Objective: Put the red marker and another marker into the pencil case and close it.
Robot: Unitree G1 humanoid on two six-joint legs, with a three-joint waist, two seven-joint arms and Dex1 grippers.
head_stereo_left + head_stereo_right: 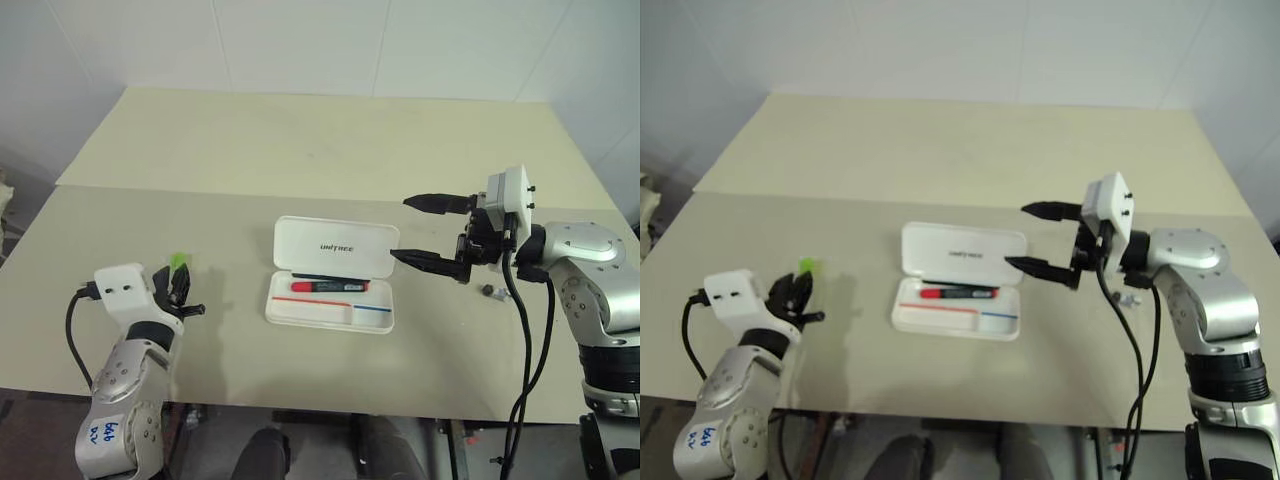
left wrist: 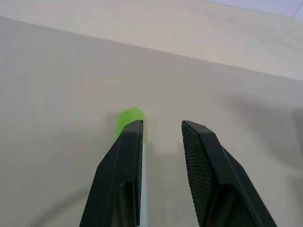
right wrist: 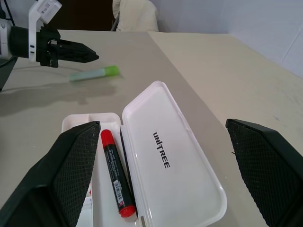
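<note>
Nearest the robot, the left tool (image 1: 182, 292) is hovering over the table (image 1: 300, 150) with its jaws standing a little apart and mostly bare table showing in the gap. The green marker (image 1: 180, 261) is lying on the table just past the fingertips, its pale end running along the inner edge of one finger (image 2: 124, 161), so it is not clamped. That is where the risk is sitting: if the tool is carried toward the case as it is, it will be arriving empty, and a careless sweep could be nudging the marker toward the near left edge of the table.

Further in, the pencil case (image 1: 300, 245) is lying open at mid-table with the red marker (image 1: 330, 286) already resting in its tray, red end to the left. The right tool (image 1: 400, 228) is waiting just beside the lid with its jaws spread wide and holding nothing (closing the lid now would be shutting the green marker out).

The lid is showing "UNITREE" in small dark print. A white label on the left arm is carrying blue handwriting, too small to read surely.
</note>
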